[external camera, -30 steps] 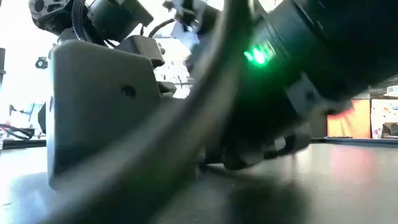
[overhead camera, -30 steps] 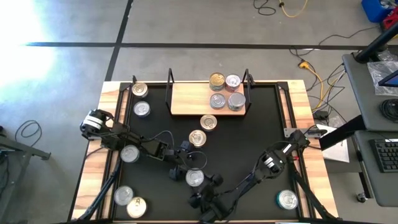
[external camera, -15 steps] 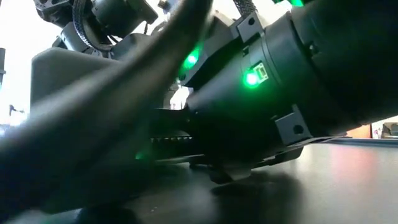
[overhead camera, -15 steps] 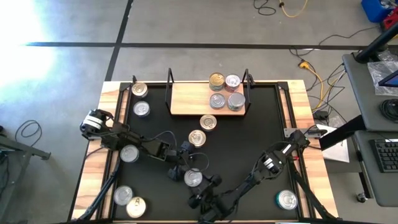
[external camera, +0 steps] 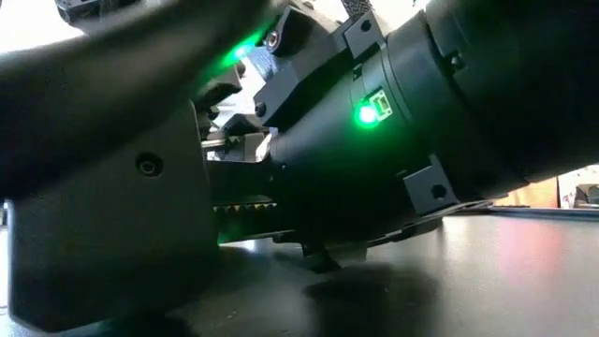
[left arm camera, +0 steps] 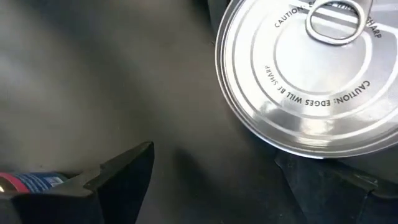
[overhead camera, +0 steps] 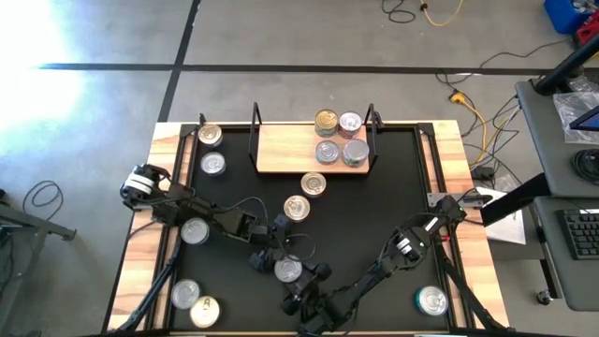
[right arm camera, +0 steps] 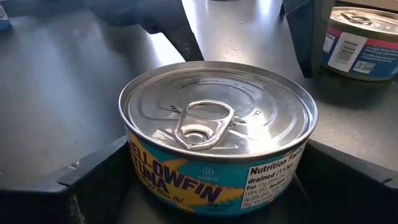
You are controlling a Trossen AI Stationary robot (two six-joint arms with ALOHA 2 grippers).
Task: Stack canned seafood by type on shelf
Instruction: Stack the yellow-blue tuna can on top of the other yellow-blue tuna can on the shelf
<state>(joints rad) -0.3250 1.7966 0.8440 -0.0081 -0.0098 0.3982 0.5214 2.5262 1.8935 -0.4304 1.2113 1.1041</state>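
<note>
Open table (overhead camera: 393, 197) right of tins (overhead camera: 305, 197)

- The left arm (overhead camera: 201, 223) reaches in from the left side of the table, stretched low toward the middle of its near half
- The left gripper (overhead camera: 271, 260) sits at that arm's end, fingers spread apart; both dark fingers show in the left wrist view
- The right arm (overhead camera: 398, 253) comes from the right side and bends down toward the near edge
- The right gripper (overhead camera: 301, 285) lies low, close to the left gripper, its jaws wide apart, with a finger (right arm camera: 87, 183) showing on each side in its own wrist view
</note>
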